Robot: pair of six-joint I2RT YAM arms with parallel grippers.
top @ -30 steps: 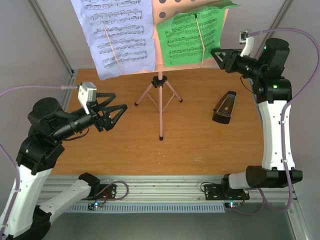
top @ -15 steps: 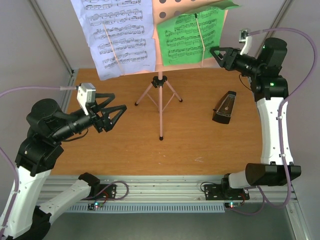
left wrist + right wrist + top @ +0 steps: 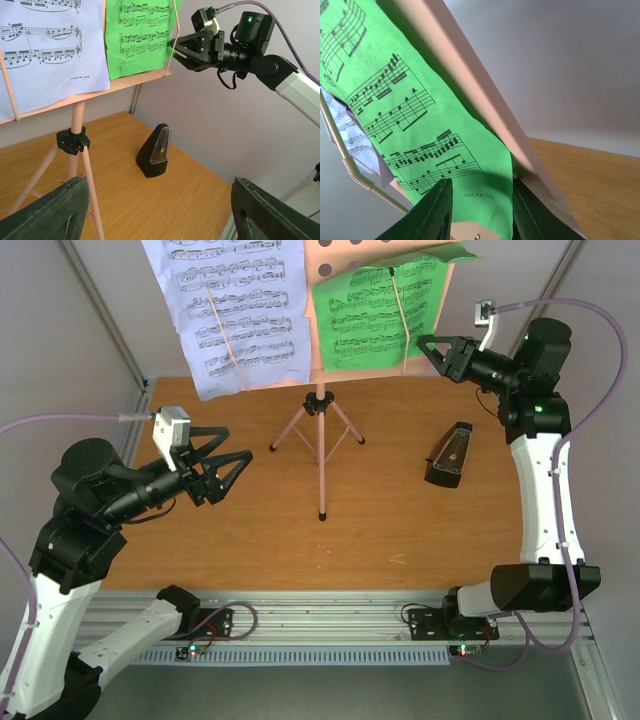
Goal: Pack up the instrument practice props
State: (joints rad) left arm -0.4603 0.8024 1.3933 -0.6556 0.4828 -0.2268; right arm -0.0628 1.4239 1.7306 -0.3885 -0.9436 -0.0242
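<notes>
The pink music stand [image 3: 320,440] stands at the back centre of the table. A white sheet [image 3: 235,310] and a green sheet [image 3: 375,315] rest on its desk [image 3: 330,260]. My right gripper [image 3: 425,345] is raised at the green sheet's lower right corner. In the right wrist view the green sheet [image 3: 420,115] curls between the fingers of my right gripper [image 3: 482,212], whose jaws stand apart on either side of that corner. The black metronome [image 3: 450,455] sits upright on the table to the right. My left gripper [image 3: 235,475] hovers open and empty, left of the stand.
Thin wire page holders [image 3: 400,310] cross both sheets. The tripod legs [image 3: 322,495] spread over the middle of the wooden table [image 3: 400,530]. A wall corner post [image 3: 105,320] rises at the back left.
My right gripper has stayed at the green sheet's corner and its jaws have narrowed. The left arm has stayed still.
</notes>
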